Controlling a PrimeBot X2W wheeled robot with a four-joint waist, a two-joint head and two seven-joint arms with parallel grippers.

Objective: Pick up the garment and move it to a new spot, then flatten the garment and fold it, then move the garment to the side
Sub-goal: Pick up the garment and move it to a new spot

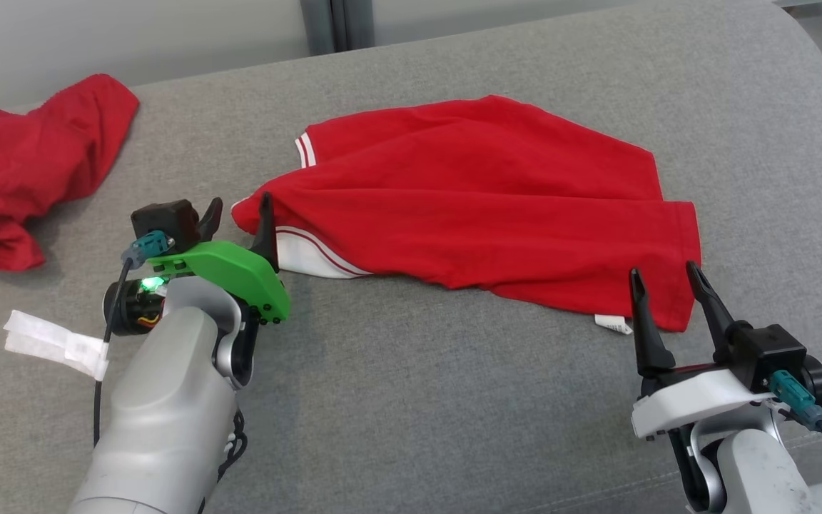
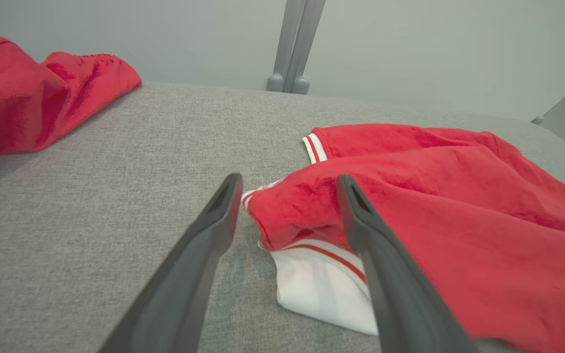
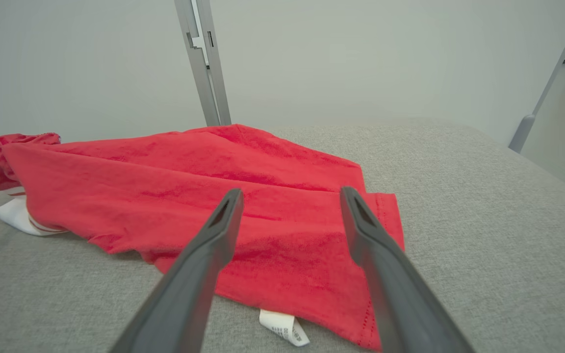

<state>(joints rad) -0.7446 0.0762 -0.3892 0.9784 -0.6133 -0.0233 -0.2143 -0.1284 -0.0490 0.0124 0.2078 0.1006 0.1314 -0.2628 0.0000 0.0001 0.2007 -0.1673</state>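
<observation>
From my head camera, the red shirt lies spread and creased on the grey cushion. Its white collar is turned toward my left end effector, whose fingers stand wide apart at that edge, gripping nothing. My right end effector is spread just as wide and empty, near the shirt's hem and a small white tag. A second red cloth sits far to the left.

From my left wrist, the shirt's bunched corner lies between my parted fingers; one finger may be touching it, but I cannot tell.

From my right wrist, the hem lies just beyond my open fingers.
</observation>
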